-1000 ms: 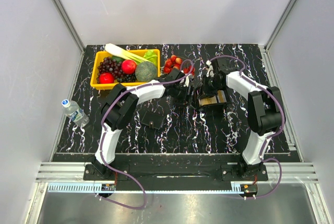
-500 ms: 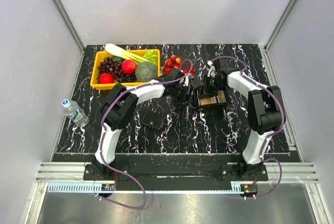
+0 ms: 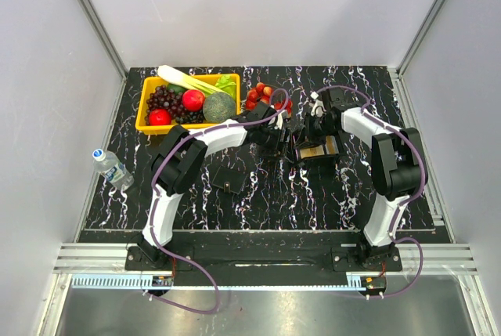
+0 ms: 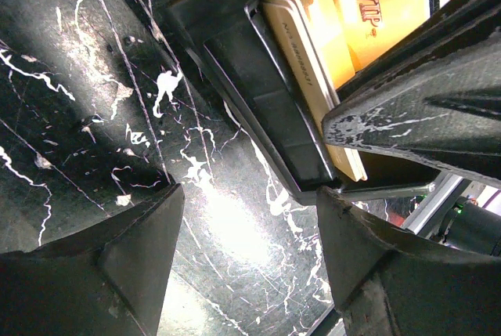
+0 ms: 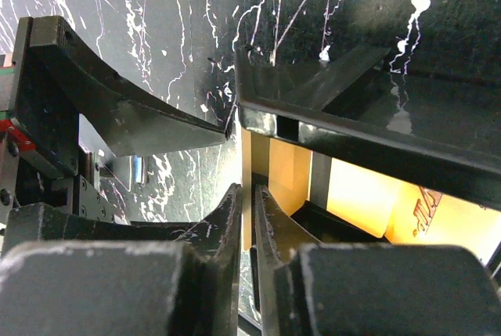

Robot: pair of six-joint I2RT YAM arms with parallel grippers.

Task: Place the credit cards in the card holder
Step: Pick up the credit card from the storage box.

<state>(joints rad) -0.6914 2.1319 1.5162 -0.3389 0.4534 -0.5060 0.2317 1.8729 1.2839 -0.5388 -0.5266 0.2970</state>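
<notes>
In the top view both arms bend inward to mid-frame. The white-and-black left arm [image 3: 211, 139] holds its jaws wide apart beside a deep black open tray [image 4: 258, 93]. The right arm [image 3: 360, 126] has its jaws clamped on a thin orange-gold credit card [image 5: 254, 160], edge-on at the tray. The flat black card holder [image 3: 228, 181] lies lower left of centre on the white-veined black marble tabletop [image 3: 329, 203], enclosed by plain white walls [image 3: 258, 15].

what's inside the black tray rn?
Gold credit cards, one marked VIP; right gripper pinches one credit card by its edge. Count underneath is hidden by top cards and tray wall.
</notes>
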